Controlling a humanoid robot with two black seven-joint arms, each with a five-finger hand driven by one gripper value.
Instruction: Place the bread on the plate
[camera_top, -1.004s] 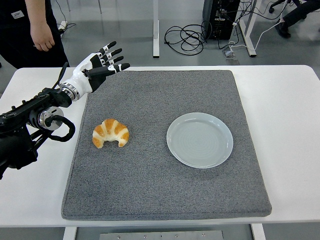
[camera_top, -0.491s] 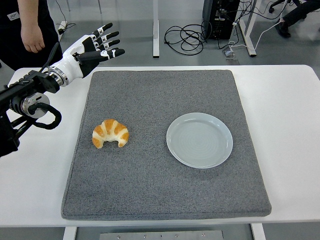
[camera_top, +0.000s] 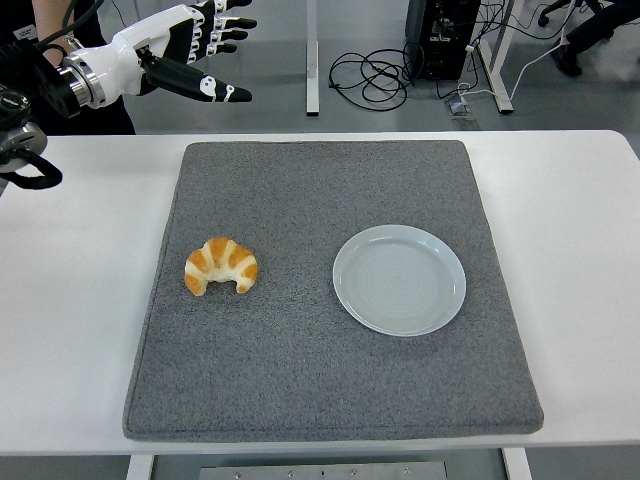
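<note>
The bread is a golden croissant (camera_top: 222, 267) lying on the left part of a grey mat (camera_top: 330, 290). A pale blue-grey plate (camera_top: 399, 280) sits empty on the mat to the croissant's right. My left hand (camera_top: 205, 45) is raised high at the top left, well above and behind the croissant, fingers spread and holding nothing. My right arm is out of view.
The mat covers the middle of the white table (camera_top: 570, 230). A person in dark clothes (camera_top: 60, 20) stands behind my left arm at the top left. Table legs, cables and a computer case stand on the floor beyond the table.
My left arm has risen and pulled back toward the top left corner, away from the mat. The hand stays open. Croissant and plate have not moved.
</note>
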